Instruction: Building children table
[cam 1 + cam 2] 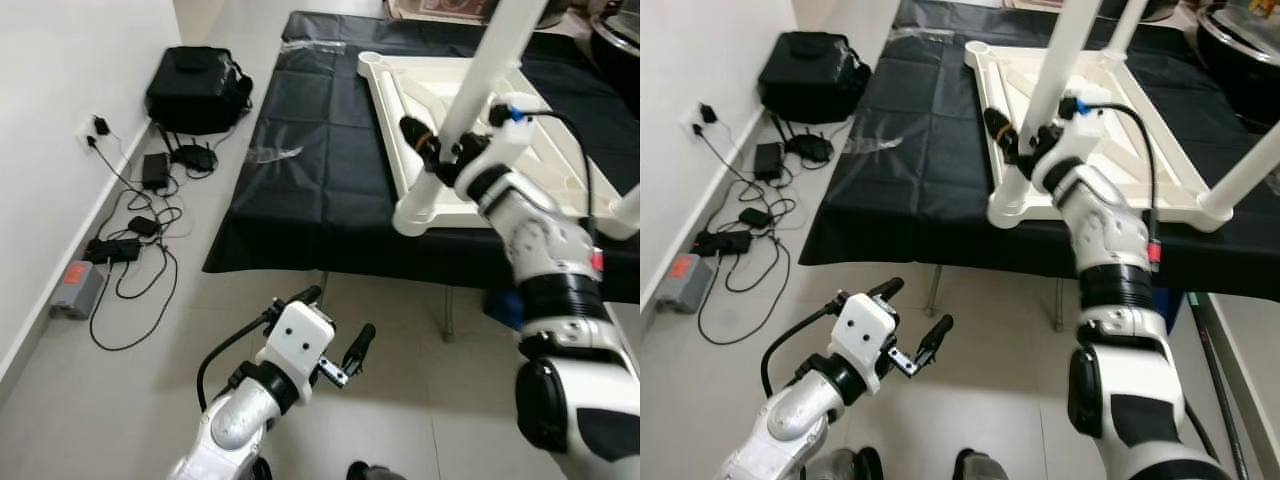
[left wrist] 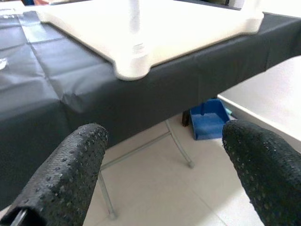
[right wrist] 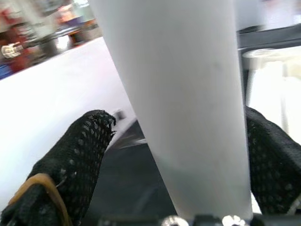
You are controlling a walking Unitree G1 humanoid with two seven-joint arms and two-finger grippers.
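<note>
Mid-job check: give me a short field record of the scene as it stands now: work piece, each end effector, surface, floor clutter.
work piece: white children's table top lying upside down, legs pointing up
surface: table covered with a black cloth
right end effector: fingers either side of the white leg at the near-left corner; contact not confirmed
left end effector: open, holding nothing, near table-top height in front of the table
floor clutter: black bag, cables and adapters along the wall on the left
under table: blue bin
</note>
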